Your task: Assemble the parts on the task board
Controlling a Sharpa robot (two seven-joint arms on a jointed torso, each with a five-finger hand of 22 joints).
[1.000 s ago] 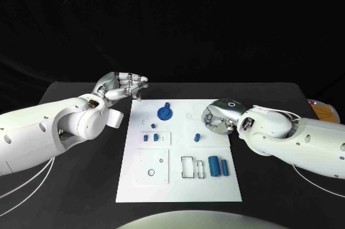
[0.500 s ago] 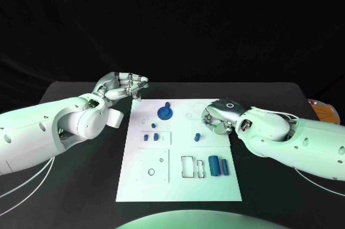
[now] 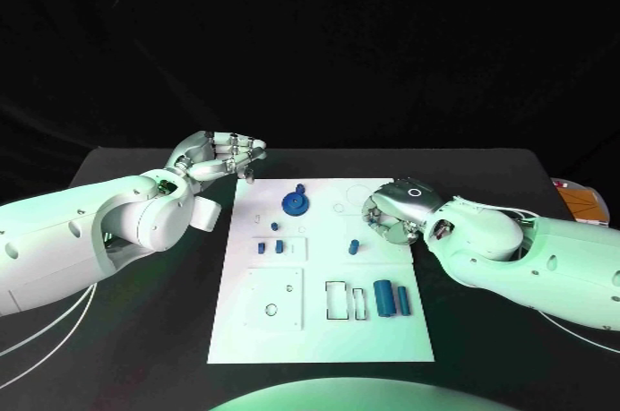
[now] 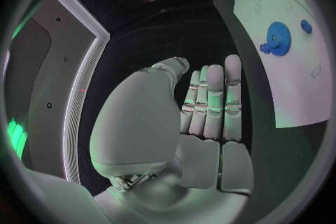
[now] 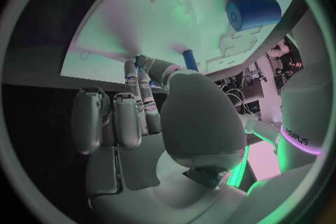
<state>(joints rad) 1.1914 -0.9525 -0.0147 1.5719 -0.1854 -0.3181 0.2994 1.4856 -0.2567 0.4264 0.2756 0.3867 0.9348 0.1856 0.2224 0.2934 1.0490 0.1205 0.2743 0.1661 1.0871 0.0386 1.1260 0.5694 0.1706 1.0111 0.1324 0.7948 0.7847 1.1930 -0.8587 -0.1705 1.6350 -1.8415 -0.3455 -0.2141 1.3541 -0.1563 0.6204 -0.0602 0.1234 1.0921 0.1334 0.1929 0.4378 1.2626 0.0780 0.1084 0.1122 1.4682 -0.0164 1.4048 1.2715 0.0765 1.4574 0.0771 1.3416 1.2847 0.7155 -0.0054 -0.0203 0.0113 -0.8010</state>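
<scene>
Reaching over the right edge of the white rectangular task board (image 3: 323, 268), the right hand (image 3: 394, 216) hovers just beside the small blue peg-shaped part (image 3: 354, 246) that stands on the board's middle right. In the right wrist view its fingers (image 5: 133, 81) are curled and nearly closed, and a small blue part is held between their tips; the judgement is that the hand has picked up this part, though a firm grip cannot be confirmed.

The left hand (image 3: 222, 153) is parked off the board, above the black desk (image 3: 142, 339) just beyond the board's far left corner. Its fingers (image 4: 210, 95) lie close together, partly curled, and hold nothing. This position probably keeps the left arm clear of the working area.

Parts on the board, relative to the board itself:
- Blue toothed gear with a knob (image 3: 296, 201), near the far edge, centre. It also shows in the left wrist view (image 4: 277, 38).
- Two small blue pieces (image 3: 269, 246), on the small rectangular plate in the left half.
- Large blue cylinder (image 3: 385, 297) and slimmer blue cylinder (image 3: 404, 301), lying side by side near the right edge, in the near half, beside two outlined rectangular slots (image 3: 344, 301).

The loose cylinders lie beside the slots, so the assembly appears to be at an early stage.
</scene>
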